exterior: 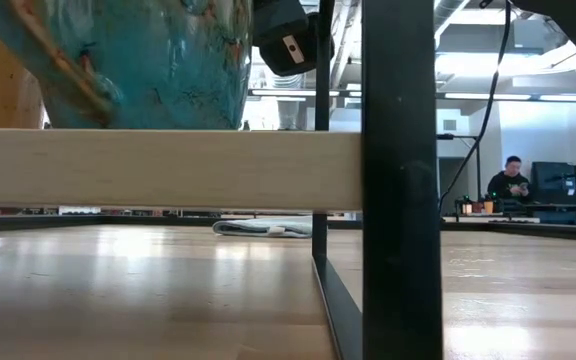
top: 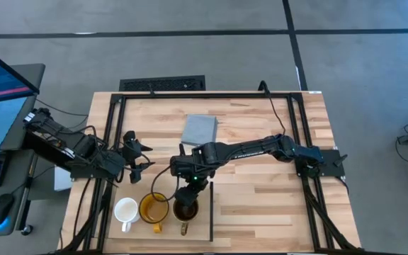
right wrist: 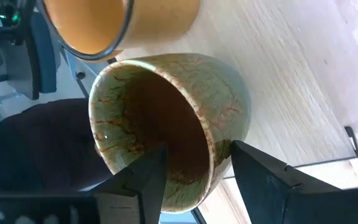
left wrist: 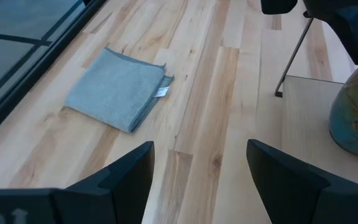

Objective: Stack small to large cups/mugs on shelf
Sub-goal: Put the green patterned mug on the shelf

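Three mugs stand in a row on the pale wood shelf point(top: 137, 230), near the table's near edge: a white one point(top: 125, 211), a yellow-amber one point(top: 154, 207), and a mug point(top: 185, 210) that is brown inside and crackled teal-green outside point(right wrist: 229, 99), with a tan handle point(top: 183, 229). My right gripper point(top: 187, 197) is open above the brown mug. One finger point(right wrist: 145, 180) is inside the mug's mouth and the other point(right wrist: 263, 180) is outside its wall. My left gripper point(top: 137, 159) is open and empty, beyond the shelf's left part. My right gripper comes at the brown mug from above, its fingers on either side of the rim wall point(right wrist: 215, 158). The gap between them is wider than the wall, and I cannot tell whether either finger touches it. The mug's bottom point(exterior: 138, 120) is at the shelf's top.
The shelf point(exterior: 158, 168) is raised above the tabletop on black legs point(exterior: 398, 200), with a black strip point(top: 211, 212) along its right edge. A folded grey-blue cloth point(top: 200, 129) lies at the table's far middle. A black frame point(top: 115, 127) borders the table. A person point(exterior: 513, 182) sits far behind.
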`<act>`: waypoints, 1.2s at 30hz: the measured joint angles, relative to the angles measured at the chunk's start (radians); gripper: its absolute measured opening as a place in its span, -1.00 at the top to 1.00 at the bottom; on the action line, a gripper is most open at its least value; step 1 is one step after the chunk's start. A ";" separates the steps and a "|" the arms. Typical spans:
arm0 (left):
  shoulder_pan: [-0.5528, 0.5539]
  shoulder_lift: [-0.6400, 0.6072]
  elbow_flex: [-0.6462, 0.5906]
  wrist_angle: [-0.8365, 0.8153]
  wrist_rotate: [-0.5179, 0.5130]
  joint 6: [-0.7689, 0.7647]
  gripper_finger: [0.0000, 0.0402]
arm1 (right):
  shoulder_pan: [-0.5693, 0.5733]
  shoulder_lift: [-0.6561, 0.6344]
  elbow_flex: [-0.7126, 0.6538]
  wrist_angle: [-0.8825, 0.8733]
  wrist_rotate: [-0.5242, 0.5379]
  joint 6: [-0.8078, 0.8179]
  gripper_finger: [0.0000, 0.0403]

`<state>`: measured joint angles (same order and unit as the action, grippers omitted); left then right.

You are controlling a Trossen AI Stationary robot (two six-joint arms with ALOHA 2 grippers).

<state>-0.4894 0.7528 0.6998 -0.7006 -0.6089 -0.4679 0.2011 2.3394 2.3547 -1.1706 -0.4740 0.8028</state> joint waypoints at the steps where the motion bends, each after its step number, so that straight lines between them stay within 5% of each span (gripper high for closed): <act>1: 0.000 0.000 0.000 0.000 0.000 0.000 -0.23 | 0.000 0.000 0.000 0.006 0.000 0.000 0.01; 36: 0.000 0.000 0.000 0.001 0.001 -0.016 -0.23 | 0.014 0.000 0.000 0.055 0.000 0.000 0.01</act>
<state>-0.4892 0.7528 0.6998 -0.6994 -0.6079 -0.4841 0.2153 2.3394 2.3547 -1.1156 -0.4736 0.8028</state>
